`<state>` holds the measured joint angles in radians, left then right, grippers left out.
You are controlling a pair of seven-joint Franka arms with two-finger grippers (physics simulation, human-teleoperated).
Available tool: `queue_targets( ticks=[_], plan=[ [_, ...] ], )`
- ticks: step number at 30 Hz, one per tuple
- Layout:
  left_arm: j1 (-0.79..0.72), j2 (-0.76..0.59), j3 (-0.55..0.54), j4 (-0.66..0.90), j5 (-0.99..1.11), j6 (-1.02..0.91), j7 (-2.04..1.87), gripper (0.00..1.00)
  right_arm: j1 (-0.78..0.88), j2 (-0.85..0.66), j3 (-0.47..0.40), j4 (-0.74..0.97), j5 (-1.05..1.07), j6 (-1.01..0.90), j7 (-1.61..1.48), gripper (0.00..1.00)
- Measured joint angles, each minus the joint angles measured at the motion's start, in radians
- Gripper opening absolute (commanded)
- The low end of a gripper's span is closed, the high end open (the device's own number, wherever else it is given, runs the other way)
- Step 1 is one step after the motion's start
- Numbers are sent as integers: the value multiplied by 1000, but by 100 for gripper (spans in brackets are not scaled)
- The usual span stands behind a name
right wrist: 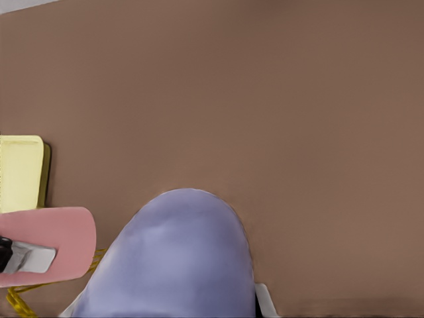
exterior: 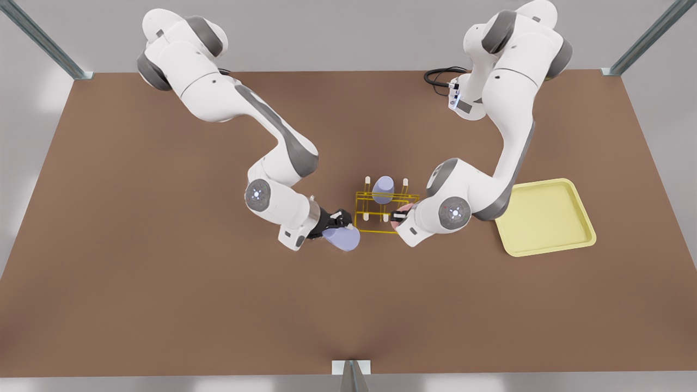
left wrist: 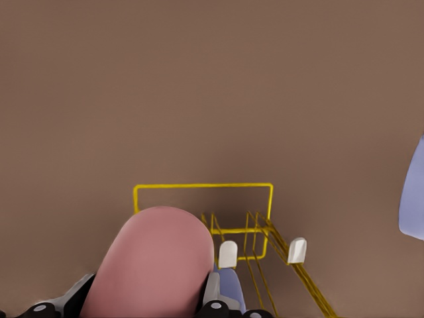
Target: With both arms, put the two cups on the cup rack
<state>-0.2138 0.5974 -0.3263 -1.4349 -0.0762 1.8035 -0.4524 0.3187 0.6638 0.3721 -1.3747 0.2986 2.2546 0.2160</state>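
Both arms held a cup at the yellow wire rack [exterior: 385, 211].

The left gripper [exterior: 398, 216] was clamped on the pink cup [left wrist: 154, 264], which sat at the rack's end nearer the pale yellow tray [exterior: 544, 216], just over a white-tipped peg [left wrist: 227, 254]. The right gripper [exterior: 338, 220] was closed around a lavender cup [right wrist: 172, 260], held tilted just beside the opposite end of the rack, apart from the wire. A second lavender cup [exterior: 383, 189] stood upturned on the far row of the rack, between two pegs. The rack rested on the brown table [exterior: 163, 272], and the tray lay beyond the left arm, well apart from the rack.
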Motion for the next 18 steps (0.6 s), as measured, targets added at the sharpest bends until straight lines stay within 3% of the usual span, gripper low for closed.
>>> queue_targets(
  ticks=[9, 11, 18],
  plan=[
    [-2, -17, -1, -92, 14, 2, -162, 94, 21, 15, 24, -18, 6, -73, 71, 78],
    [-5, -20, -2, -101, 12, -10, -188, 100, 32, 25, 25, -17, 6, -76, 82, 78],
    [-10, -21, -4, -103, 25, -39, -271, 100, 64, 58, 31, -9, 6, -80, 113, 78]
  ],
)
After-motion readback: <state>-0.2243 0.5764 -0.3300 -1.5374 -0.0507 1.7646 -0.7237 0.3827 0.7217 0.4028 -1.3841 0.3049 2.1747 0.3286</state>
